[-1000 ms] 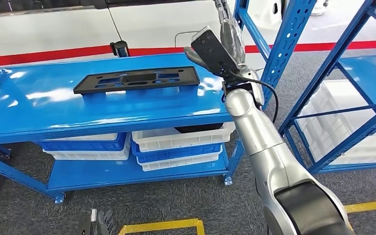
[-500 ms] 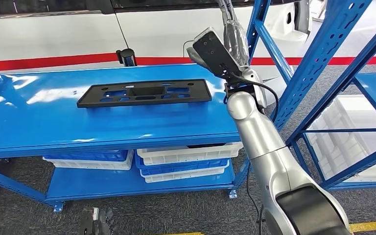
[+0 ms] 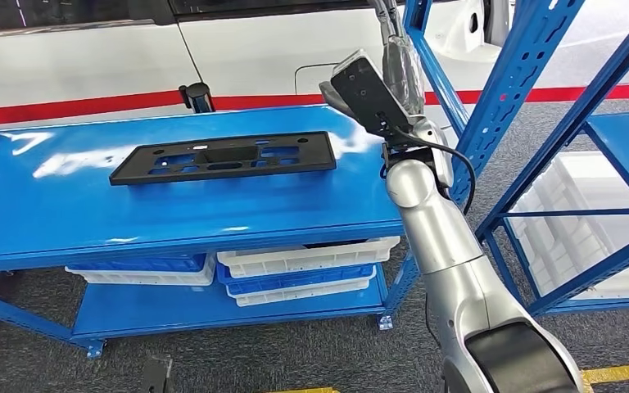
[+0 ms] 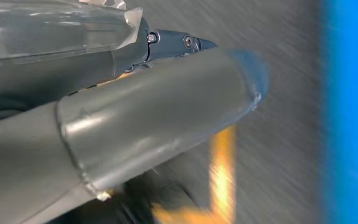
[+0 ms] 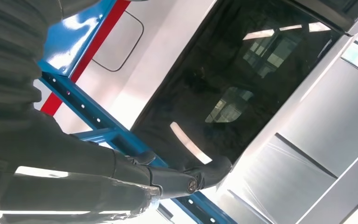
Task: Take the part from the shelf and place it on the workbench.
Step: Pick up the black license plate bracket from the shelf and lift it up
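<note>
The part [image 3: 221,157] is a long flat black plate with cut-outs. It lies flat on the top of the blue workbench [image 3: 172,209], left of my right arm. My right hand [image 3: 399,61] is raised above the bench's right end, well clear of the part, and holds nothing. In the right wrist view that hand [image 5: 98,177] points its dark fingers at a vehicle window, with nothing between them. In the left wrist view my left hand [image 4: 144,107] hangs over blurred grey floor, thumb and a dark finger stretched out, holding nothing.
White and blue bins [image 3: 303,262] are stacked on the bench's lower level. A blue shelf rack [image 3: 532,106] stands at the right with a white crate [image 3: 581,213] inside. A white vehicle [image 3: 254,41] with a red stripe is behind. A yellow floor line [image 3: 622,375] runs at the lower right.
The whole picture has shifted, so the camera moved. The part lies in the same spot on the bench, and my right arm stays raised with nothing in its hand.
</note>
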Controlling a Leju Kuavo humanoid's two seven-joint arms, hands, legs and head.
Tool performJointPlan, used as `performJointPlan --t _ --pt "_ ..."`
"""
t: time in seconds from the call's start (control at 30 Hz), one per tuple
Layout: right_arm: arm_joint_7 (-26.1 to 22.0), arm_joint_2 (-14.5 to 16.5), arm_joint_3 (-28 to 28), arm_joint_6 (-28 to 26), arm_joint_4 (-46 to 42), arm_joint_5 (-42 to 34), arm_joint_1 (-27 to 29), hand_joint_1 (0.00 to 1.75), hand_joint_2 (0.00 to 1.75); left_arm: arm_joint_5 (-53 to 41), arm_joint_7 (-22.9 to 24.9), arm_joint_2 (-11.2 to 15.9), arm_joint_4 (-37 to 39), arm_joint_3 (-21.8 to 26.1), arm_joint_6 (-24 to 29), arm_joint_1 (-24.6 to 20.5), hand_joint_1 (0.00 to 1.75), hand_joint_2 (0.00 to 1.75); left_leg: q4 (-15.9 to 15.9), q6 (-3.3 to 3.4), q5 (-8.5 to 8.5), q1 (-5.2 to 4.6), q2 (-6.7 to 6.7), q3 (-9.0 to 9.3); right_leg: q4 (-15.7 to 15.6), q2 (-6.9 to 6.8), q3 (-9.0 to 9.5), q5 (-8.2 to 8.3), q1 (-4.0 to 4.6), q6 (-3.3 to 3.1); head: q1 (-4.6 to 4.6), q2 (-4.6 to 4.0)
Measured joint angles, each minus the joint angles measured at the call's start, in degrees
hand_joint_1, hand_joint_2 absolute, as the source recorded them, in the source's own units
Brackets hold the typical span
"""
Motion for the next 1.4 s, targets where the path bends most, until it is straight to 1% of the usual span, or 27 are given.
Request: performJointPlan --t 0.1,0.2,0.27,0.4,0.47,0.53,0.6,0.73,0.83,0.97,1.1,1.23,1.4 --pt "0.00 0.44 0.02 0.74 -0.20 -0.21 0.19 0.00 1.75 -0.92 9.15 1.45 1.12 -0.66 3.82 2.39 0.00 0.00 0.00 -0.23 0.14 0.05 0.02 0.01 0.02 0.04 0.00 0.02 0.04 -0.04 0.00 0.00" --pt "0.00 1.00 0.19 1.20 -0.20 -0.56 0.26 0.00 1.75 -1.13 16.34 2.40 2.12 -0.73 5.07 5.01 0.00 0.00 0.00 -0.35 0.21 0.05 0.01 0.04 0.03 0.02 -0.03 0.02 0.06 -0.04 0.00 0.00" --pt "0.00 1.33 0.34 1.40 -0.19 -0.66 0.33 0.00 1.75 -1.35 19.12 2.69 2.61 -0.81 5.30 6.08 0.00 0.00 0.01 -0.39 0.22 0.03 -0.02 0.04 0.03 -0.04 -0.04 0.02 0.06 -0.04 0.01 0.00" --pt "0.01 2.17 1.37 1.90 0.23 0.31 0.54 0.00 1.75 -0.95 24.70 2.74 3.25 -0.84 5.16 6.55 0.00 0.00 0.01 -0.48 0.16 -0.07 -0.03 -0.05 0.03 -0.09 -0.03 0.00 -0.04 -0.02 0.03 0.00" --pt "0.01 2.72 2.41 1.87 0.73 1.25 0.77 0.00 1.75 -0.65 25.95 2.64 3.38 -0.82 5.19 6.60 0.00 0.00 0.01 -0.52 0.12 -0.14 -0.02 -0.05 0.02 -0.07 -0.03 -0.01 -0.10 0.00 0.03 0.00" --pt "0.02 3.38 3.39 1.78 1.47 2.17 1.00 0.00 1.75 -0.34 25.92 2.55 3.41 -0.72 5.40 6.64 0.00 0.00 0.01 -0.51 0.11 -0.20 -0.03 -0.04 0.02 -0.08 -0.04 -0.02 -0.16 0.02 0.03 0.00" --pt "0.40 4.20 4.66 1.65 2.51 3.98 1.30 0.00 1.75 -0.20 24.64 2.50 3.41 -0.58 5.93 6.72 0.00 0.00 0.01 -0.50 0.11 -0.24 -0.03 -0.04 0.02 -0.09 -0.04 -0.03 -0.18 0.03 0.03 0.00" --pt "2.58 6.41 8.92 0.45 5.80 10.72 2.56 0.00 1.75 -0.05 19.42 2.54 3.39 -0.16 6.93 6.69 0.00 0.00 0.01 -0.50 0.08 -0.25 -0.02 0.00 0.02 -0.07 -0.05 -0.05 -0.19 0.04 0.03 0.00" --pt "3.88 7.76 12.58 -0.45 8.49 12.68 3.48 0.00 1.75 0.70 16.18 2.56 3.39 0.52 7.27 6.66 0.00 0.00 0.01 -0.51 0.06 -0.24 -0.03 0.00 0.02 -0.08 -0.06 -0.08 -0.18 0.02 0.03 0.00" --pt "4.67 8.57 16.61 -1.10 10.86 11.65 4.08 0.00 1.75 3.16 12.76 2.41 3.39 2.34 8.11 6.66 0.00 0.00 0.01 -0.51 0.06 -0.25 -0.03 0.00 0.02 -0.08 -0.06 -0.08 -0.18 0.01 0.03 0.00" --pt "5.07 8.91 18.78 -1.32 12.07 10.25 4.19 0.00 1.75 5.90 10.67 2.07 3.39 4.64 9.14 6.67 0.00 0.00 0.01 -0.51 0.06 -0.26 -0.03 -0.01 0.02 -0.08 -0.06 -0.08 -0.19 0.01 0.03 0.00" --pt "5.73 9.22 20.89 -1.40 12.27 6.31 4.19 0.00 1.75 9.39 8.37 1.44 3.39 8.28 10.46 6.65 0.00 0.00 0.01 -0.51 0.05 -0.27 -0.03 0.00 0.02 -0.07 -0.06 -0.08 -0.20 0.01 0.04 0.00" --pt "7.29 9.63 24.94 -2.04 11.88 -0.23 4.06 0.00 1.75 10.61 7.47 0.67 3.39 11.23 11.45 6.64 0.00 0.00 0.01 -0.52 0.03 -0.27 -0.02 -0.01 0.02 -0.07 -0.07 -0.09 -0.20 0.02 0.03 0.00"
